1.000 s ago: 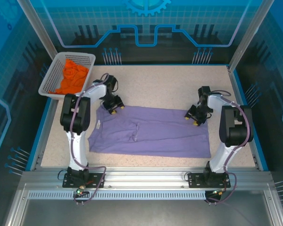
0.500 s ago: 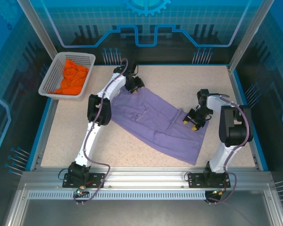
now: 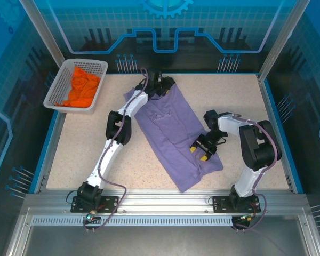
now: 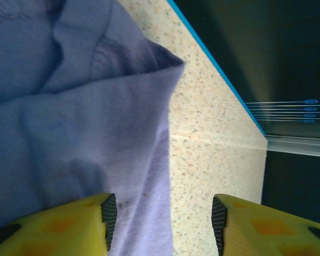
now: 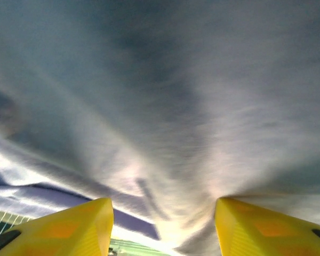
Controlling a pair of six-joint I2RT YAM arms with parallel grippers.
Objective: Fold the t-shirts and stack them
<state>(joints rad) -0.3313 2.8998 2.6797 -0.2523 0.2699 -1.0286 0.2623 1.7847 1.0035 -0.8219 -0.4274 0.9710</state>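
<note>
The lavender-purple t-shirt (image 3: 170, 128) lies as a diagonal band from the far edge down toward the near middle of the table. My left gripper (image 3: 164, 85) is at its far end. In the left wrist view that gripper (image 4: 162, 213) is open, with the shirt's edge (image 4: 69, 133) lying flat under the gap and the left finger. My right gripper (image 3: 201, 151) sits on the shirt's near right part. Its jaws (image 5: 162, 213) stand apart over blurred purple cloth (image 5: 165, 106). The orange t-shirt (image 3: 82, 88) is bunched in the basket.
The white mesh basket (image 3: 56, 85) stands at the far left corner, partly off the table. A blue rim (image 4: 218, 69) borders the speckled tabletop close to my left gripper. Bare table lies left and right of the shirt.
The shirt went from spread wide across the table to a diagonal band. My left gripper swung to the far edge and the right one moved left and nearer. Both jaws have widened.
</note>
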